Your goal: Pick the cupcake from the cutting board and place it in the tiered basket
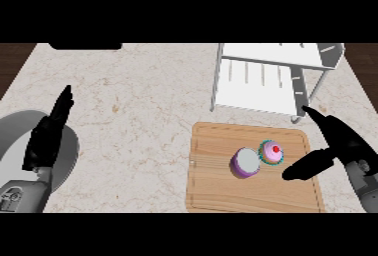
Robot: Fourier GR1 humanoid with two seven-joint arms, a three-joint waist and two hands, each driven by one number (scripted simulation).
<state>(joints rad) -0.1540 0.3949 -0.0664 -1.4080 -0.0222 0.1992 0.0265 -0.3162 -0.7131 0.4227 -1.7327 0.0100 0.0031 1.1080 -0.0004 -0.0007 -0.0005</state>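
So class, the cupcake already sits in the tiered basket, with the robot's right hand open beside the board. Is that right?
Not quite. In the head view the cupcake lies on the cutting board, not in the tiered basket. The right hand is indeed open beside it.

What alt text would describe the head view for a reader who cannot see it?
The robot's right hand, fingers open, hovers just right of a cupcake lying beside a purple object on a wooden cutting board. A white tiered basket stands behind the board on the marble counter. The left hand rests open at the left.
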